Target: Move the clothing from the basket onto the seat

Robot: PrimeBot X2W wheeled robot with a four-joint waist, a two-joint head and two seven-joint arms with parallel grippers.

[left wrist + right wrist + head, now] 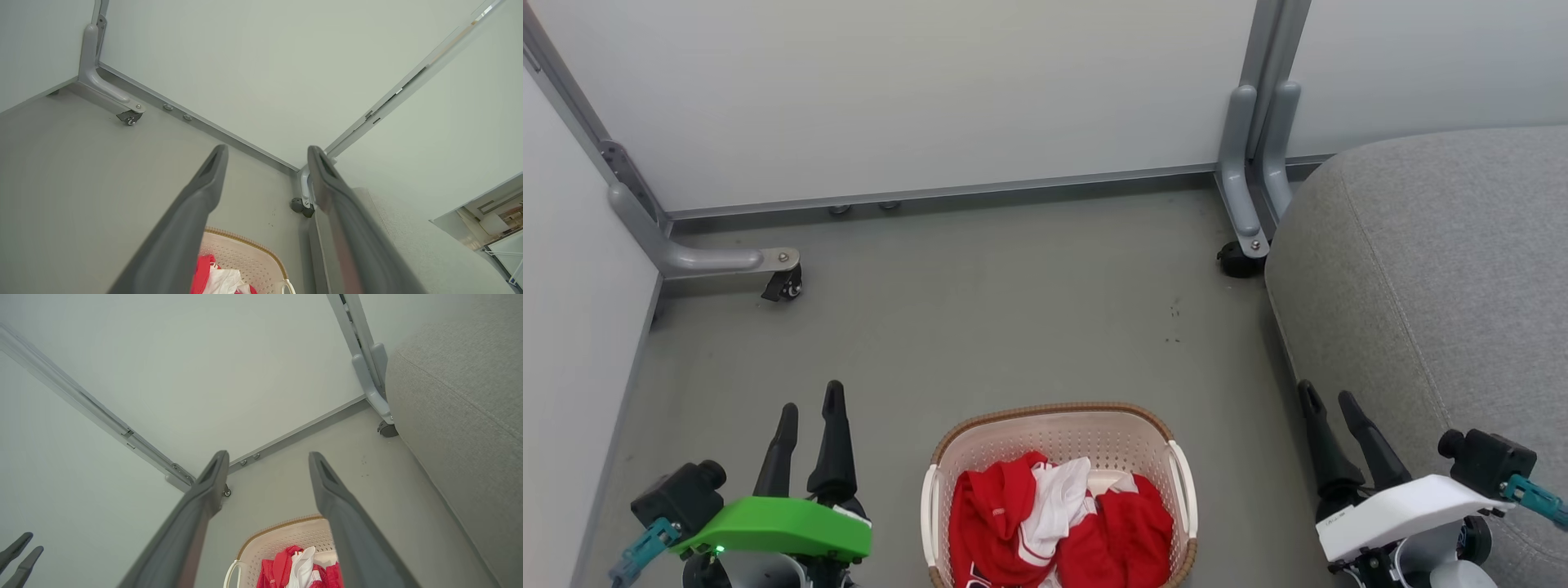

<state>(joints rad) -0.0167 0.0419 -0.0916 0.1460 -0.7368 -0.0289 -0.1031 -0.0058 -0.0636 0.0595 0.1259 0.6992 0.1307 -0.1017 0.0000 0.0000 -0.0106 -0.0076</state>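
Note:
The red and white clothing (1058, 518) lies bunched inside the cream basket (1058, 425), which stands on the floor at the bottom middle of the head view. The grey seat (1445, 278) fills the right side. My left gripper (810, 408) hangs open to the left of the basket, and my right gripper (1330, 396) hangs open to its right, by the seat's edge. Both hold nothing. Between the open left gripper (267, 153) fingers I see the basket (245, 255) and clothing (212, 277). The right gripper (267, 457) frames the basket (286, 535) and clothing.
Pale partition walls on grey wheeled feet (780, 282) (1241, 257) close off the back and left. Grey floor (980, 327) lies between the basket and the walls. The other arm's fingers (18, 555) show at the lower left of the right wrist view.

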